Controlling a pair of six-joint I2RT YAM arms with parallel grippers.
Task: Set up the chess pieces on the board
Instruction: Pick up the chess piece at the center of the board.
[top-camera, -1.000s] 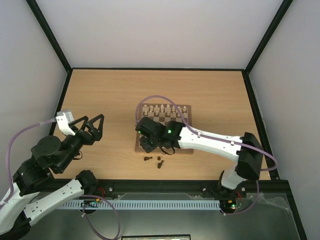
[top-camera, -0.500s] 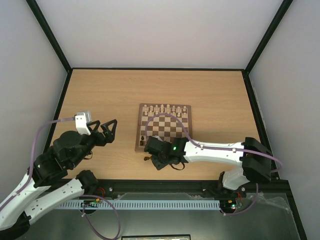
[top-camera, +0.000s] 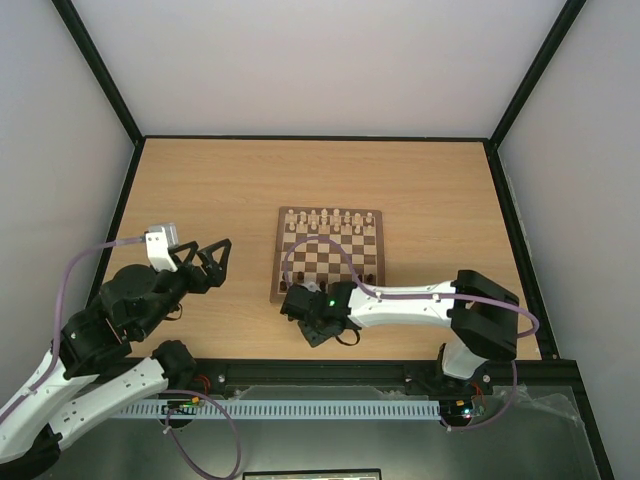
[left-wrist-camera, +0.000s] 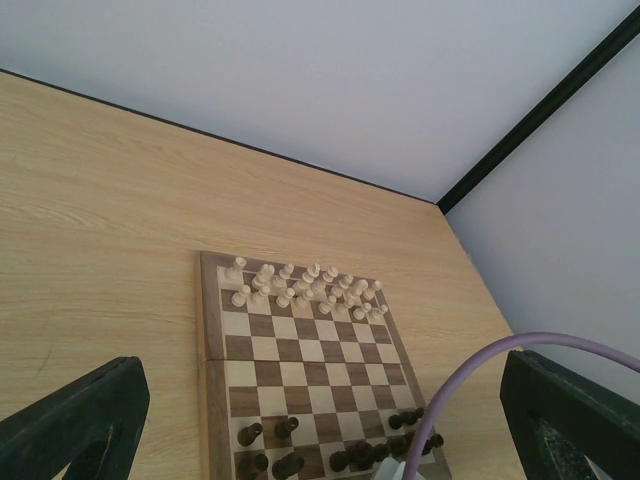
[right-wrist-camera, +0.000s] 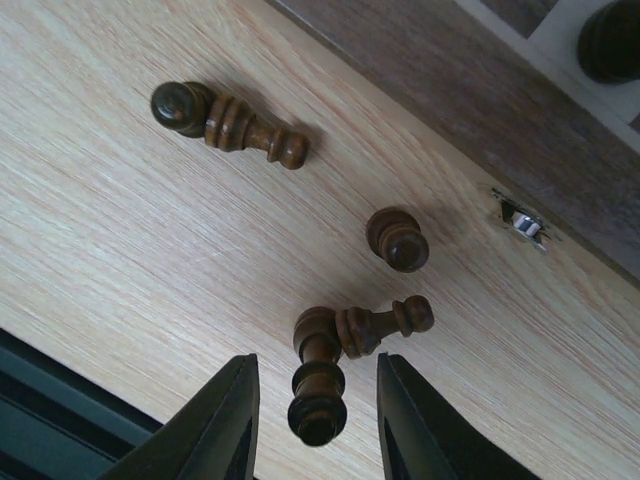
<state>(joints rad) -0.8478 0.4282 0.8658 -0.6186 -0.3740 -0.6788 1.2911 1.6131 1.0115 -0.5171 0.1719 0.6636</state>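
Note:
The board (top-camera: 328, 262) lies mid-table, with pale pieces along its far rows. Several dark chess pieces (left-wrist-camera: 355, 455) stand on its near rows. In the right wrist view more dark pieces are on the table beside the board's border (right-wrist-camera: 480, 90): one lying (right-wrist-camera: 228, 123), one upright (right-wrist-camera: 398, 240), one lying (right-wrist-camera: 385, 320), and one standing piece (right-wrist-camera: 320, 385). My right gripper (right-wrist-camera: 318, 430) is open, its fingers either side of that last piece with gaps on both sides. My left gripper (top-camera: 220, 262) is open and empty, left of the board.
A metal clasp (right-wrist-camera: 520, 222) sits on the board's near edge. A purple cable (left-wrist-camera: 480, 370) arches over the board's near right corner. The table's black front edge (right-wrist-camera: 60, 400) runs just behind the right fingers.
The right arm has come off the board's near left corner down to the loose pieces on the table in front of it. The left gripper moved rightward, then held still.

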